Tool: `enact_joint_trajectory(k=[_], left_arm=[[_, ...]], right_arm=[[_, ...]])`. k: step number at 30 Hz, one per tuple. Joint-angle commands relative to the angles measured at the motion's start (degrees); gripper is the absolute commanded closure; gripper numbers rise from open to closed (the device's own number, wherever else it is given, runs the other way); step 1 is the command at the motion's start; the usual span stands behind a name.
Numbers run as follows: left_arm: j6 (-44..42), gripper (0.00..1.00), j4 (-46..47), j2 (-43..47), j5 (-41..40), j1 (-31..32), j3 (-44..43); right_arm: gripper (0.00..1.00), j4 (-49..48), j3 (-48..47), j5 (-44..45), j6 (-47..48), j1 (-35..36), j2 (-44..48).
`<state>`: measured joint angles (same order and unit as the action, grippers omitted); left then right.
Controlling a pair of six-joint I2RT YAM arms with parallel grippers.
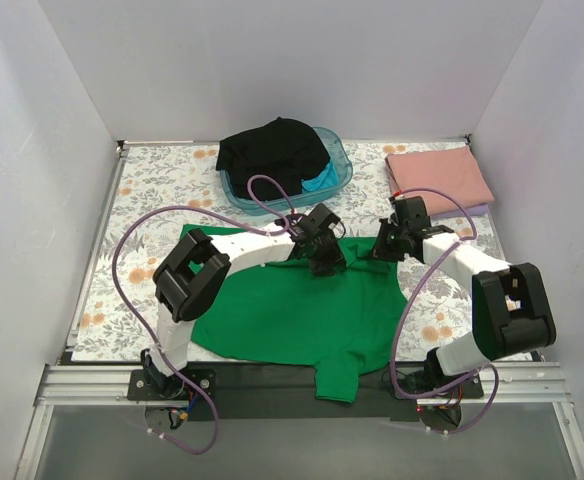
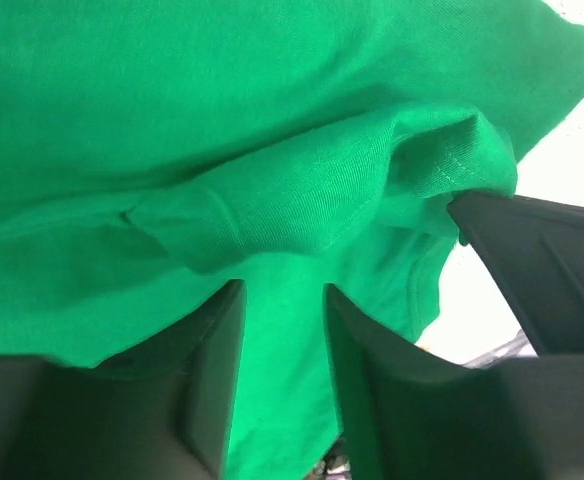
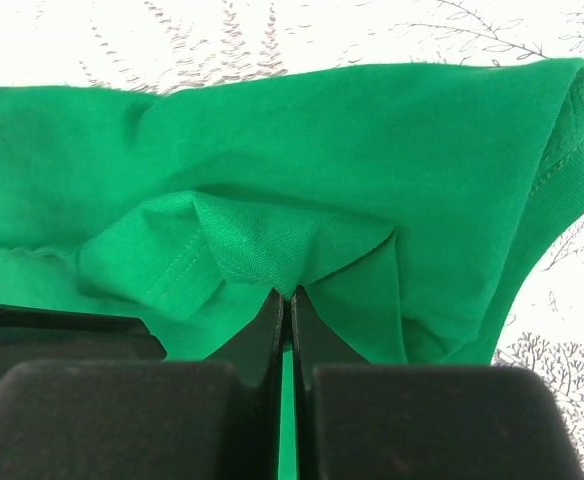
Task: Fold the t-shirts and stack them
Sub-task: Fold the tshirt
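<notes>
The green t-shirt lies spread on the floral table cover on the near side of the translucent blue tub, one sleeve hanging over the table edge farthest from the tub. Both grippers sit at the shirt's edge closest to the tub. The right gripper has its fingers pressed together on a raised fold of the green cloth. The left gripper shows an open gap between its fingers, with green fabric beyond them; it grips nothing. A black t-shirt is heaped in the tub over a turquoise one. Right of the tub lies a folded pink t-shirt.
</notes>
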<state>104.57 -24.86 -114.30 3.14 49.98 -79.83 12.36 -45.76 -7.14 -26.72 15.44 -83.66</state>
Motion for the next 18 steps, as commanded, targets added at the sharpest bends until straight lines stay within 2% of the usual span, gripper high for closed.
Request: enact_joint_trajectory(k=[1,4,7,13,16,17,18], left_arm=[[-0.9,0.59,-1.2,-1.0,-1.7,-0.1,-2.8],[-1.3,0.54,-1.9,-2.6,-2.3,-0.1,-4.6],[-1.3,0.54,-3.6,-4.4,-5.9,-0.1,-6.9],[-1.7,0.56,-5.0,-7.8,-6.6,-0.1,-10.9],[-1.9,0.71,-5.8,-8.3,-6.4,-0.1,-12.1],[-1.9,0.89,-5.9,-8.2,-6.6,-0.1,-12.1],[-1.8,0.96,-6.2,-7.8,-6.5,-0.1,-11.9]], right_arm=[[0.99,0.2,-3.7,1.3,0.9,-0.1,-3.2],[0.99,0.4,-6.3,1.1,1.1,-0.2,-5.8],[0.99,0.3,-7.3,0.7,0.8,-0.2,-7.2],[0.99,0.3,-7.6,0.7,1.0,-0.4,-7.8],[0.99,0.3,-7.3,0.8,1.1,-0.5,-7.7],[0.99,0.3,-7.2,0.8,1.1,-0.6,-7.7],[0.99,0.4,-7.1,0.7,1.1,-0.7,-7.6]])
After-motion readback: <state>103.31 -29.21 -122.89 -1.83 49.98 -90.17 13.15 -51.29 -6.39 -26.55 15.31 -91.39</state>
